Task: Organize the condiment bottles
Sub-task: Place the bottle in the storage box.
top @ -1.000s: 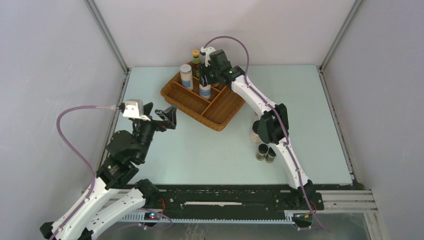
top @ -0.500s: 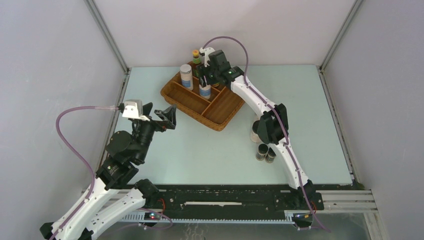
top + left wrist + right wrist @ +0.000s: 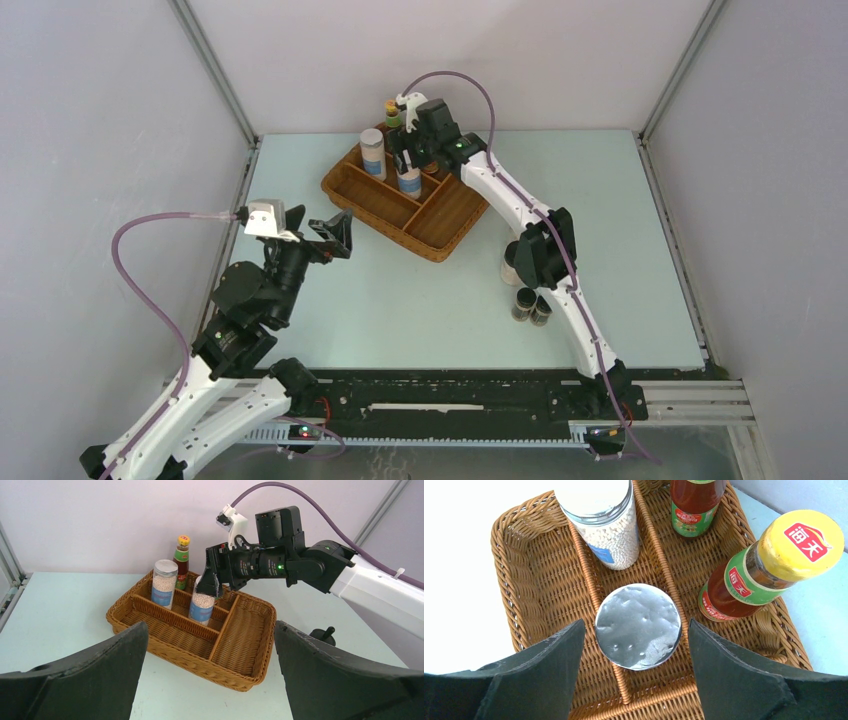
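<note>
Right, my right gripper (image 3: 636, 625) hangs straight over a silver-lidded jar (image 3: 638, 630) in the middle of its wrist view. Its jaws are spread, and a strip of wicker shows between each finger and the lid, so nothing is pinched. That jar stands upright in the wicker tray (image 3: 524, 580). Toward the upper left of that frame the second jar (image 3: 606, 520) also stands upright in the tray; I cannot tell whether the two share a compartment. At the right side of the tray is a yellow-capped sauce bottle (image 3: 769, 565). The other sauce bottle (image 3: 694, 505) sits at top centre, its cap cut off by the frame.

From the overhead camera the tray sits upper centre on the table (image 3: 420, 300), set at an angle. Two dark vials (image 3: 532, 306) stand side by side, right of centre, just beside the right arm and well apart from the tray. A beige shaker (image 3: 510, 268) shows just above them, mostly hidden by the arm. My left gripper (image 3: 335, 232) hovers left of centre, near the tray's lower-left edge, its jaws spread wide on nothing.
</note>
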